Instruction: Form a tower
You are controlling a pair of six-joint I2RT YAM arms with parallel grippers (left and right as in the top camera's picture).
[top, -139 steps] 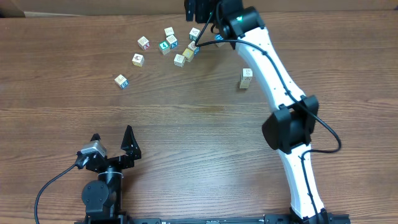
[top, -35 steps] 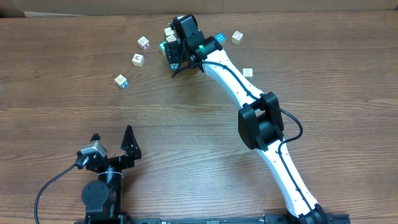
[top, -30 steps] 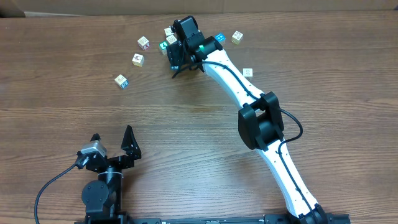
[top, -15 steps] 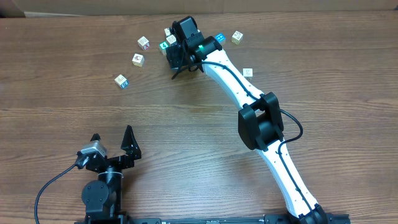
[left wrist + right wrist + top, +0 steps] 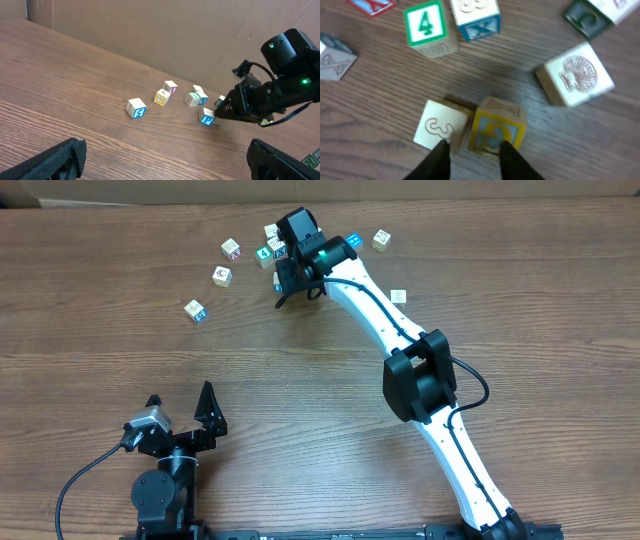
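Shifted among loose cubes (image 5: 222, 276), the right end effector (image 5: 474, 146) sits narrow astride a yellow-faced cube (image 5: 496, 125), grip unconfirmed. The tower (image 5: 398, 297), well apart from it, looks light, rigid; pinch opposite flat faces.

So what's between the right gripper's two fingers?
Right wrist view: a pale cube marked 3 and a yellow-framed cube, side by side, each partly inside the gap between the right gripper's fingers.

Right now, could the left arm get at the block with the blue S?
Probably yes. The S block sits apart from the others, nearest the left gripper, with only bare table between them. The right arm is busy farther back. Whether the left arm stretches that far, I can't tell.
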